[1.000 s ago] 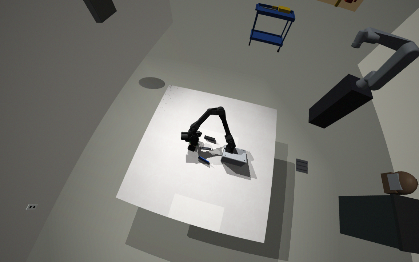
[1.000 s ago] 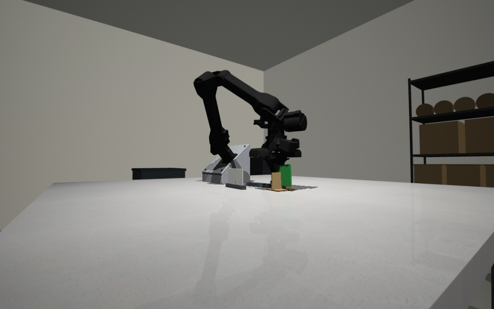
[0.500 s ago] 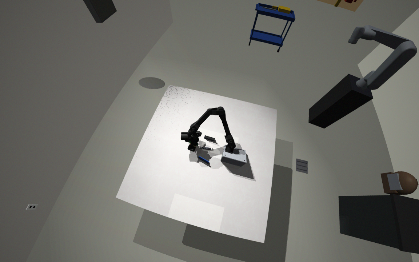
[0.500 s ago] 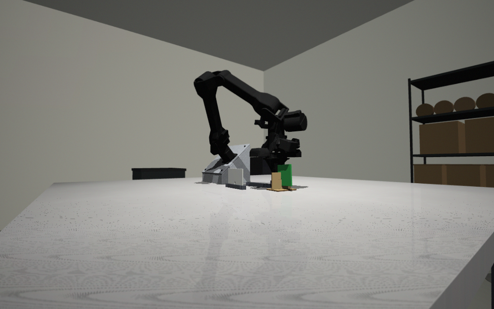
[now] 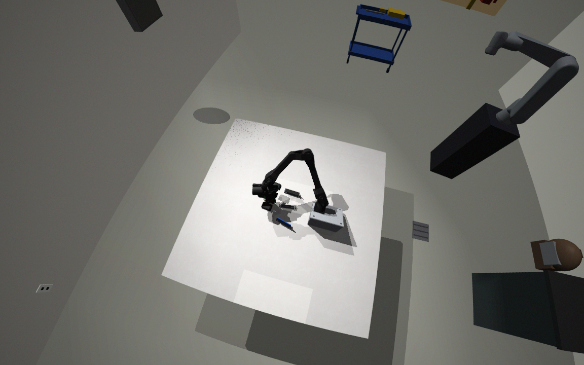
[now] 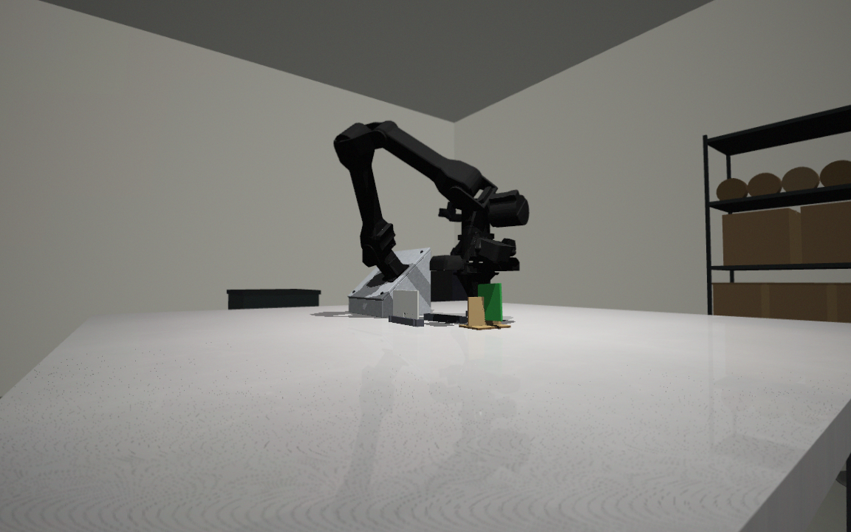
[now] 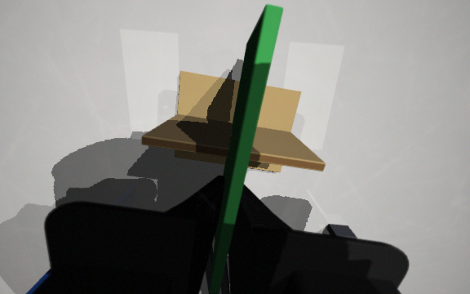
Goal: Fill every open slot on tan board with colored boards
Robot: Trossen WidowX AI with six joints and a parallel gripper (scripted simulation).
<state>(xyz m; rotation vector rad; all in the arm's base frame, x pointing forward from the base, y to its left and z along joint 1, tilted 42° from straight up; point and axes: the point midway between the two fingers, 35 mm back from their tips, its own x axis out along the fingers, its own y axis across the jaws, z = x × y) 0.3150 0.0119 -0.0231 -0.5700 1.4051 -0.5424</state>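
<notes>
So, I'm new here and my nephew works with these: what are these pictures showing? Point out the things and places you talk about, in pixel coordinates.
It's one jointed black robot arm (image 5: 314,174) (image 6: 363,182) working on a pale table (image 5: 221,235) (image 6: 283,410) (image 7: 423,102). The top picture looks down from above, the exterior one from the side, and the wrist one from beside the gripper (image 5: 269,203) (image 6: 479,281) (image 7: 231,184). That gripper is shut on a thin, upright green board (image 6: 493,302) (image 7: 259,82). A tan board (image 6: 476,310) (image 7: 280,147) stands below it. A thin blue board (image 5: 283,222) waits too, and a white board (image 6: 406,304) stands in a dark holder (image 6: 406,321).

The pale table (image 5: 330,290) (image 6: 283,410) (image 7: 414,122) carries the arm's gray base (image 5: 330,223) (image 6: 366,307) and dark holders (image 5: 292,192) (image 6: 406,321).
</notes>
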